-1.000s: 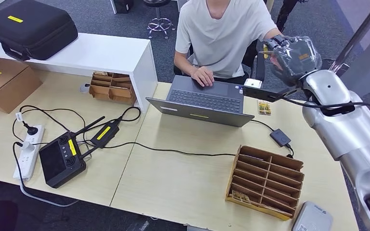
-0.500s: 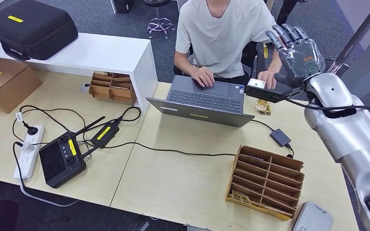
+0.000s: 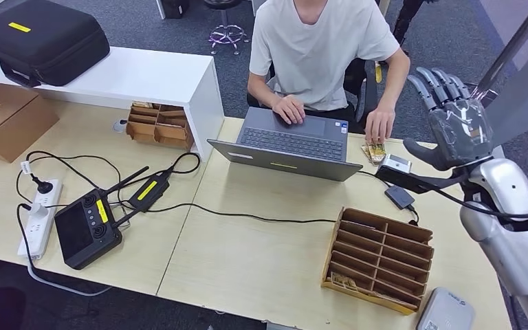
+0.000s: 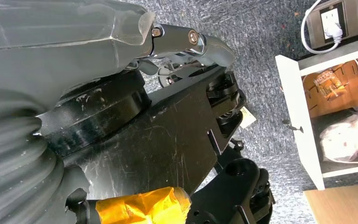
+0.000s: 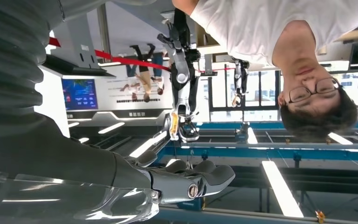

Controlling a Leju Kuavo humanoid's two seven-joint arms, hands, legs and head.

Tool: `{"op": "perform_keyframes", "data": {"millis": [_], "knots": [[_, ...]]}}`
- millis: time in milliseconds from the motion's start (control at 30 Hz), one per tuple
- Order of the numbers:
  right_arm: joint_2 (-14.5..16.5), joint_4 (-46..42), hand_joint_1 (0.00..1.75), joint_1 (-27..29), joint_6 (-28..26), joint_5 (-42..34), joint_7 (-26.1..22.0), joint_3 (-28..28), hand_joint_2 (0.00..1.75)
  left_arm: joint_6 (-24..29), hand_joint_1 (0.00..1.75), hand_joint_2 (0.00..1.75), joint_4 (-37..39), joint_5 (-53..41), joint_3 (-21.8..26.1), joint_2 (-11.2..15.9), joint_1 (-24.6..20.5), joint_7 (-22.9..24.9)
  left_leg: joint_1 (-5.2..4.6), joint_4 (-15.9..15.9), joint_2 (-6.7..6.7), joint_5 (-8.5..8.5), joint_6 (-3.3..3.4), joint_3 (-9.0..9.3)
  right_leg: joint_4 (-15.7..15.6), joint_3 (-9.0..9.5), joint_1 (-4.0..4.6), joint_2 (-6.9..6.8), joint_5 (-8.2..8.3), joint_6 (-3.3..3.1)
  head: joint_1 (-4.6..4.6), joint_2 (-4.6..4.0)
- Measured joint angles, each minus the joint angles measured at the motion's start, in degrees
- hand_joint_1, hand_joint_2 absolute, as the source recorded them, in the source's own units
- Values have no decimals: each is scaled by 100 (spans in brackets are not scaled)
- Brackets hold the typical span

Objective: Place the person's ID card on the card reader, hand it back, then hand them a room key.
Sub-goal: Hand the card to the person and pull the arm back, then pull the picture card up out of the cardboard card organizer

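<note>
My right hand (image 3: 454, 127) is raised at the table's right side, fingers spread and pointing up, with nothing in it; in the right wrist view the hand (image 5: 186, 179) is likewise empty. The person's hand (image 3: 379, 127) rests on small yellowish cards (image 3: 375, 152) on the table beside the laptop. A small dark box on a cable (image 3: 400, 196) lies just below my right hand. A wooden slotted holder (image 3: 378, 258) has a card (image 3: 344, 280) in its front slot. My left hand (image 4: 186, 39) hangs beside my body, holding nothing.
An open laptop (image 3: 292, 146) sits before the seated person (image 3: 320, 48). A grey device (image 3: 445, 311) lies at the near right corner. A black controller (image 3: 86, 228), power strip (image 3: 38, 216) and cables occupy the left table. A white shelf (image 3: 144, 75) carries a black case (image 3: 38, 38).
My right hand has drawn back from near the person's raised hand, moving right and toward me, fingers still spread. The person's hand has dropped onto the cards on the table.
</note>
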Motion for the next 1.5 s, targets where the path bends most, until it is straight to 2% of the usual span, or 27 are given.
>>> {"op": "perform_keyframes", "data": {"millis": [300,367,433,567,700,900,1167,1333,1500], "knots": [[-339,-795,0,350,59,-29,-11,-212,175,4,0,175,0,42,0,-7,3,0,2,0,5,3,-4,6,3,-1,1,2,0,-1,-1,0],[-486,-1051,0,574,15,-93,-56,-292,175,4,0,175,0,127,0,-10,6,-5,2,1,-9,2,-3,9,0,4,1,-11,-4,1,0,0],[-745,-1507,0,1046,-124,-159,-86,-456,175,9,0,175,0,250,3,-11,21,-13,3,1,-34,0,-1,8,-3,13,1,-36,-13,3,1,0],[-1281,-2608,0,2398,-646,25,-120,-1083,175,99,0,175,0,470,31,-11,78,-16,0,1,-51,-17,12,-2,-5,17,-2,-53,-29,12,0,0],[-1567,-3521,0,3577,-935,268,-201,-1804,175,124,0,175,0,625,93,-13,88,-11,-2,1,-45,-32,8,1,-6,15,-2,-48,-39,5,-1,0],[-1629,-4405,0,4908,-1112,427,-315,-2471,175,124,0,175,0,808,217,-34,106,-11,0,-2,-41,-34,9,3,-4,15,0,-46,-45,-1,-1,0],[-1629,-4892,0,5918,-1147,411,-334,-2828,175,123,0,175,0,952,341,-40,128,-13,-1,-3,-26,-34,9,10,-4,18,-1,-37,-45,-1,-1,0],[-1627,-5070,0,6626,-1164,295,-90,-2948,175,122,0,175,0,1049,423,-43,157,-19,-1,-3,-24,-40,7,10,-4,16,-1,-34,-47,-2,-1,0],[-1628,-5144,0,7174,-1296,256,392,-2863,175,123,0,175,0,1107,479,-48,172,-19,-1,-3,-21,-42,9,11,-4,16,-1,-32,-48,-3,-1,0]]}}
